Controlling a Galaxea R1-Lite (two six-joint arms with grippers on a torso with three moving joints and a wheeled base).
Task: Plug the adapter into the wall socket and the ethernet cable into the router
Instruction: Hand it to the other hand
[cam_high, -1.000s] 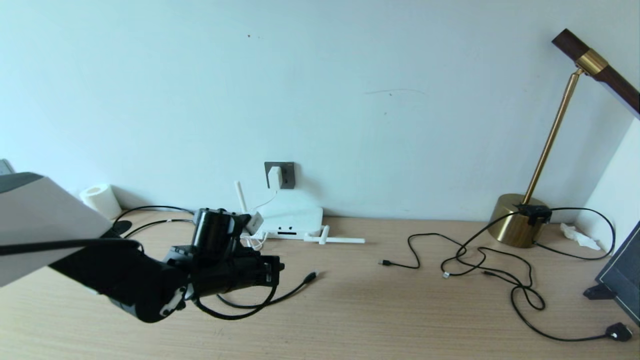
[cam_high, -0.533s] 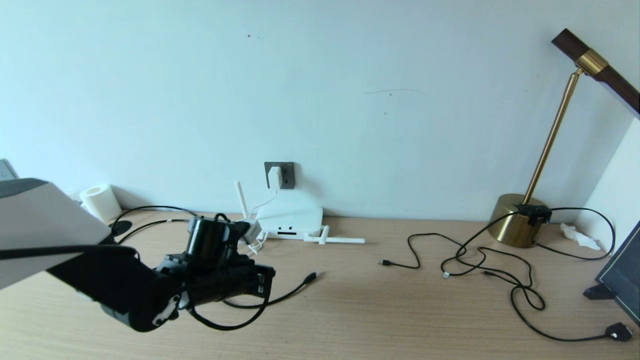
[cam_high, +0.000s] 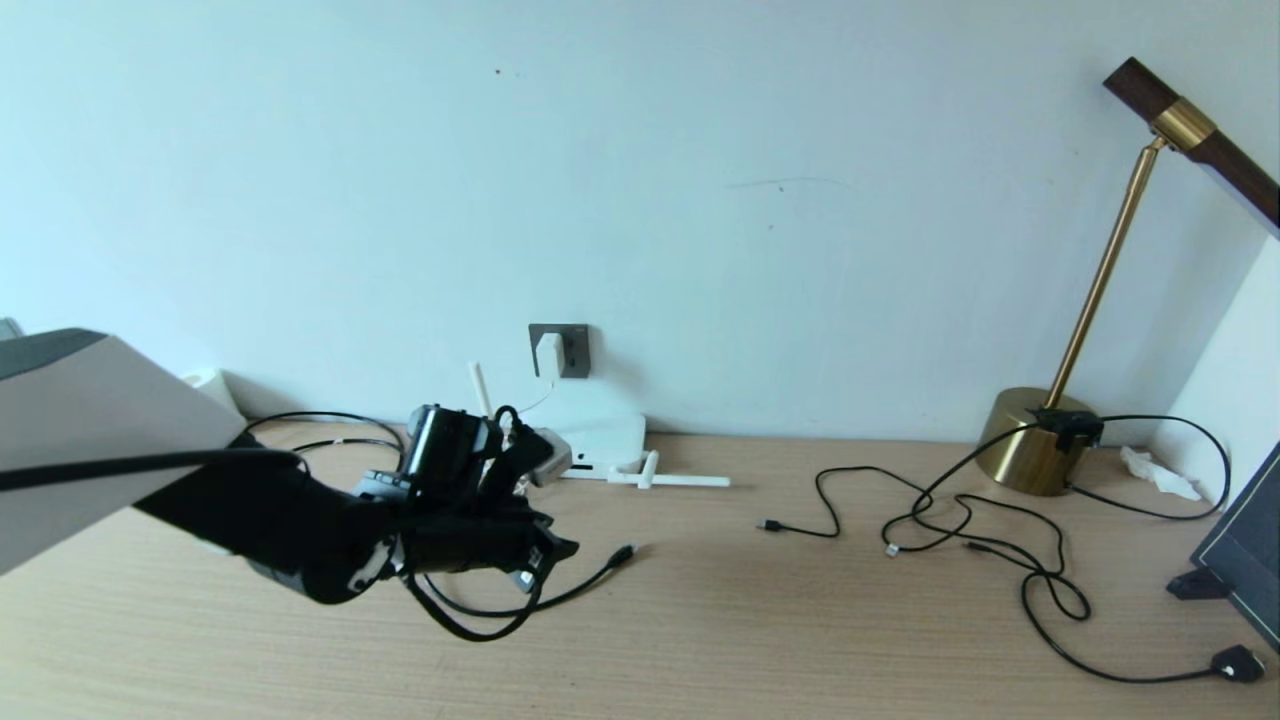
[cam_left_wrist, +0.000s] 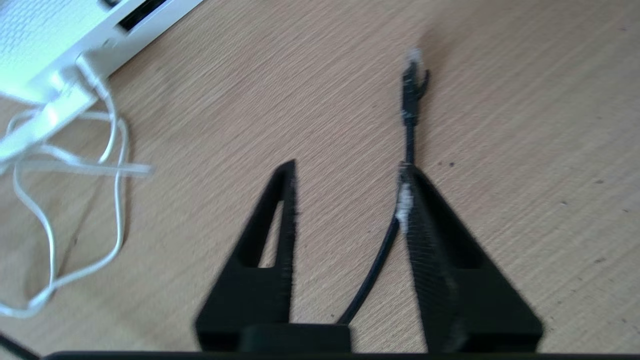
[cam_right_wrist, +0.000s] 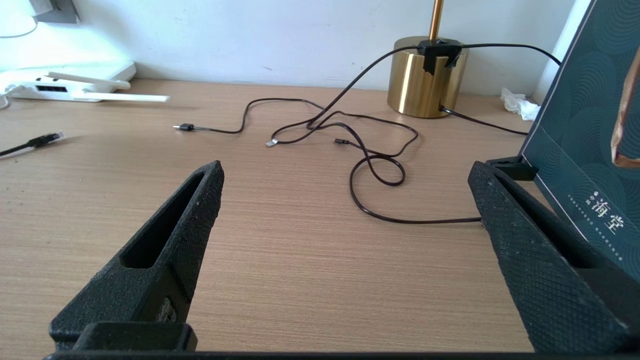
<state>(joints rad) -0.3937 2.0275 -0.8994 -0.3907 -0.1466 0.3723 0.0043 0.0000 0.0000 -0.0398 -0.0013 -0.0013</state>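
Observation:
The white adapter sits in the dark grey wall socket, its thin white cord trailing down to the router. The router lies flat against the wall, one antenna up, one flat on the table. The black ethernet cable loops on the table, its clip plug lying free and pointing away from the router. My left gripper hangs open just over the cable, which runs between the fingers along one fingertip. My right gripper is held open well above the bare table, far from these things.
Thin black cables with small plugs sprawl at centre right. A brass lamp stands at the back right, a dark blue board at the right edge. A paper roll peeks out behind my left arm.
My left arm has turned its wrist, and the gripper now sits over the ethernet cable behind its plug. The cable and router have not moved.

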